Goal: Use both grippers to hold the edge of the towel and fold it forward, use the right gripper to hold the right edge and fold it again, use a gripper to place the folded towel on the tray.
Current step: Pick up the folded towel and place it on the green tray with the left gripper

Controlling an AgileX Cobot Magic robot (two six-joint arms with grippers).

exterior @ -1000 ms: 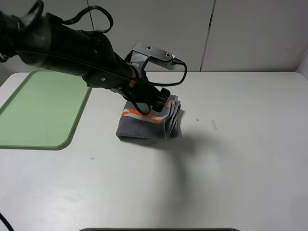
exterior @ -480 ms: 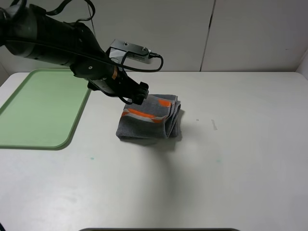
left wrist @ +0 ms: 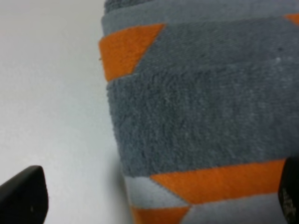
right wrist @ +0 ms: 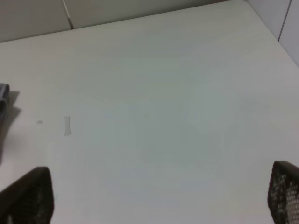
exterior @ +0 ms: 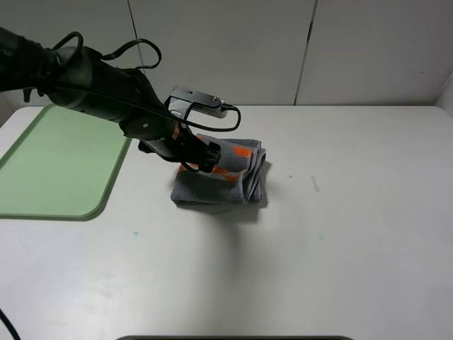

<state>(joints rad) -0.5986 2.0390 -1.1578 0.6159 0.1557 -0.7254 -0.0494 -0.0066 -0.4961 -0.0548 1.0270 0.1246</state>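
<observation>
Overhead, you are seeing the left gripper (exterior: 202, 157) hanging over the folded towel (exterior: 216, 188) on the table (exterior: 340, 234) near the tray (exterior: 56, 163); its wrist view is showing the fingers (left wrist: 21, 196) wide apart, empty. The right gripper (right wrist: 156, 195) (also gaping, empty) is appearing only in its wrist view.

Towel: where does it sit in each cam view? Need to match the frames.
Exterior high: towel folded, mid-table, partly covered by the left end effector, right of the tray.
Left wrist: towel fills most of the picture.
Right wrist: probably the towel, only a grey sliver at the picture's edge.
Shared landmark: small table mark, in exterior high and right wrist.
</observation>
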